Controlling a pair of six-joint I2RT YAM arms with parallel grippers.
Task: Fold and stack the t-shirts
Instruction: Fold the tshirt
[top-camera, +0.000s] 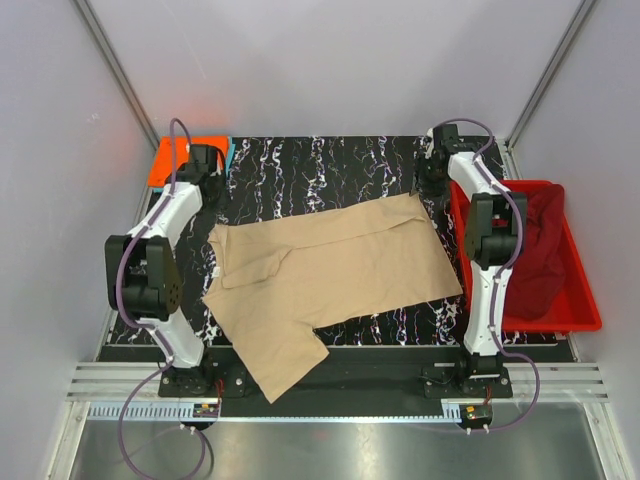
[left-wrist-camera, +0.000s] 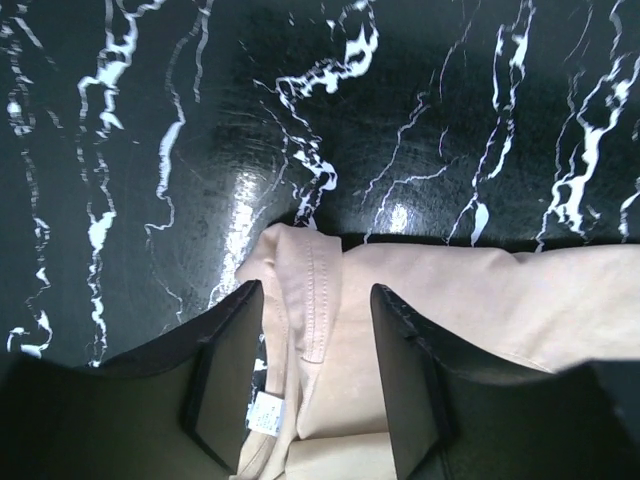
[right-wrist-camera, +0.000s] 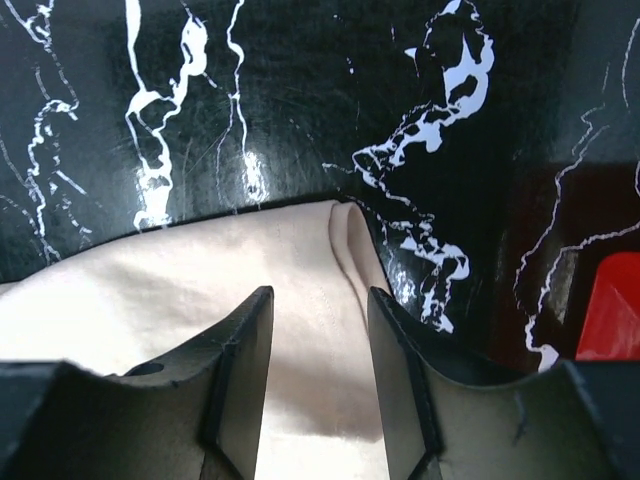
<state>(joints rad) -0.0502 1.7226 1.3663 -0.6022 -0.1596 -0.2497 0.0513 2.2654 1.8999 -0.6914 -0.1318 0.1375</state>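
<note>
Large tan cloth t-shirt (top-camera: 340, 260): lies flat, seen whole overhead only. Wrist views alone show the left hand (left-wrist-camera: 315, 300) and right hand (right-wrist-camera: 320, 300) open, straddling its edges.

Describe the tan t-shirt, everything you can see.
The tan t-shirt is plain cloth, spread flat on the black marbled table, a flap folded inward, its near-left part overhanging the near edge. A white label shows at a hem. The open left gripper and right gripper straddle its far corners; contact unclear.
</note>
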